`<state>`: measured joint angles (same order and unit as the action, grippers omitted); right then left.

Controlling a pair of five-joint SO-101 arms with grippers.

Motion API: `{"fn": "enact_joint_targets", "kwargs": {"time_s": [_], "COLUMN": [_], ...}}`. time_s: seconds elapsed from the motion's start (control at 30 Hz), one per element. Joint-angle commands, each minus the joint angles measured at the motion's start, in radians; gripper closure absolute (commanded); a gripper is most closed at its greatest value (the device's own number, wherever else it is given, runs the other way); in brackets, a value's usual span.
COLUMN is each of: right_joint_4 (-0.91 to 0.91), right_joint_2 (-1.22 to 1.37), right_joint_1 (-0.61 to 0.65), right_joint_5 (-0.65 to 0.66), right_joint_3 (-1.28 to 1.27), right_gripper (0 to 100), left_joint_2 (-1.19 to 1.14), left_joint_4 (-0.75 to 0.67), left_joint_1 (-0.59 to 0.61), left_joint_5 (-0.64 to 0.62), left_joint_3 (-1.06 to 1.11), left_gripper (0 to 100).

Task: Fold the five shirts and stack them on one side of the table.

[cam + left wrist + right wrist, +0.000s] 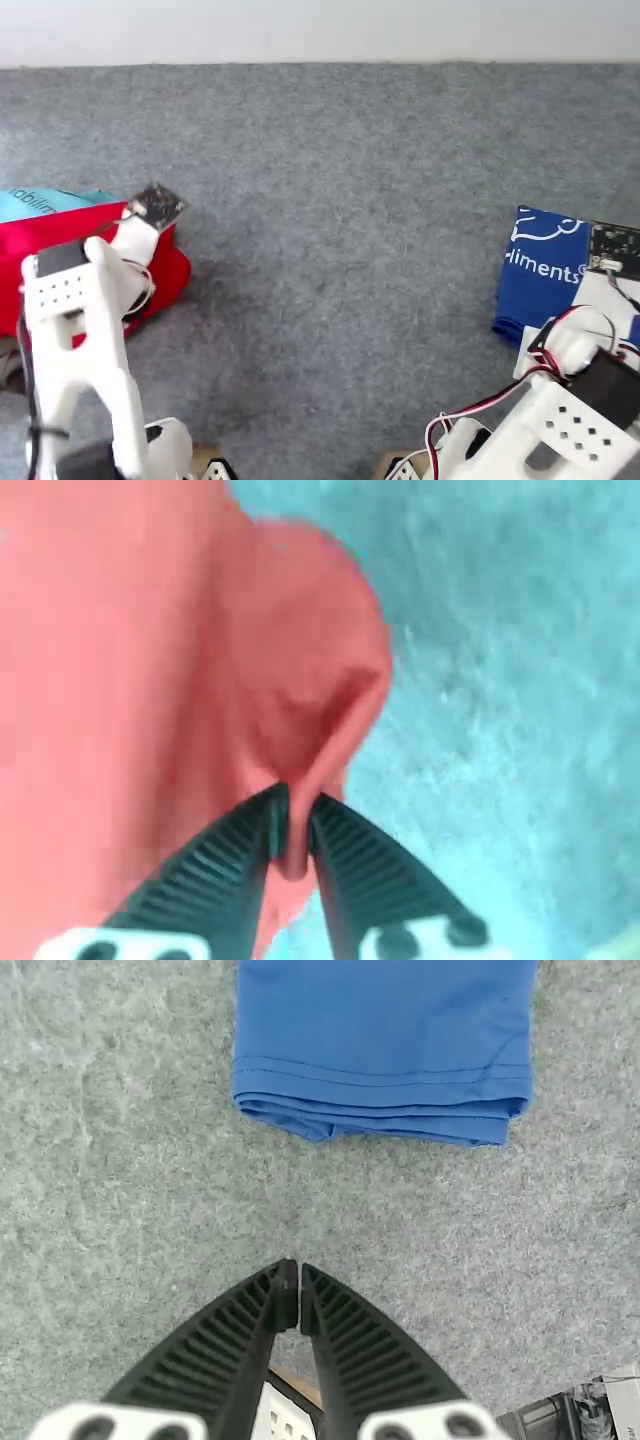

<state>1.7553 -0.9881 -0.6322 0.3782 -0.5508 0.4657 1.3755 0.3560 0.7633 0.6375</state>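
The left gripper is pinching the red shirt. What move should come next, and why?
Probably lift the left gripper well up and carry the red shirt right, toward the middle of the table. It is shut on a raised fold at the shirt's edge, next to the table, and the shirt looks rumpled rather than neatly folded. The right gripper is shut on nothing, short of the folded blue shirt.

Spread wide with speckled grey cloth (350,220), flat from near edge to far, left to right. Bounded along the far side by a plain white wall (320,30). Lit softly and evenly.
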Motion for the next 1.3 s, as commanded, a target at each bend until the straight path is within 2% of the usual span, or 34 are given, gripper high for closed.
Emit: {"fn": "enact_joint_targets", "kwargs": {"time_s": [0.0, 0.1, 0.27, 0.53, 0.67, 0.83, 0.97, 1.07, 1.13, 1.27], "right_joint_4": [0.039, 0.039, 0.039, 0.039, 0.039, 0.038, 0.038, 0.038, 0.035, 0.028], "right_joint_2": [-0.013, -0.013, -0.013, -0.013, -0.012, -0.004, -0.013, -0.013, -0.010, -0.007], "right_joint_1": [0.013, 0.015, 0.016, 0.016, 0.018, 0.018, 0.018, 0.018, 0.028, 0.114], "right_joint_5": [-0.009, -0.009, -0.011, -0.015, -0.101, -0.123, -0.123, -0.120, -0.118, -0.118], "right_joint_3": [0.009, 0.009, 0.009, 0.005, 0.003, -0.006, -0.064, -0.069, -0.069, -0.077], "right_gripper": [99.0, 99.0, 99.0, 99.0, 99.0, 99.0, 99.0, 99.0, 99.0, 99.0], "left_joint_2": [0.196, 0.298, 0.362, 0.361, 0.359, 0.358, 0.338, 0.336, 0.336, 0.345], "left_joint_4": [0.005, -0.061, -0.285, -0.635, -0.727, -0.758, -0.752, -0.743, -0.686, -0.437], "left_joint_1": [-0.075, -0.153, -0.290, -0.534, -0.695, -0.865, -0.896, -0.833, -0.781, -0.646], "left_joint_5": [-0.115, -0.204, -0.282, -0.282, -0.158, -0.040, -0.008, -0.011, -0.011, -0.012], "left_joint_3": [-0.107, -0.208, -0.314, -0.318, -0.320, -0.358, -0.414, -0.424, -0.424, -0.421], "left_gripper": [99, 99, 99, 99, 99, 99, 99, 99, 99, 99]}}
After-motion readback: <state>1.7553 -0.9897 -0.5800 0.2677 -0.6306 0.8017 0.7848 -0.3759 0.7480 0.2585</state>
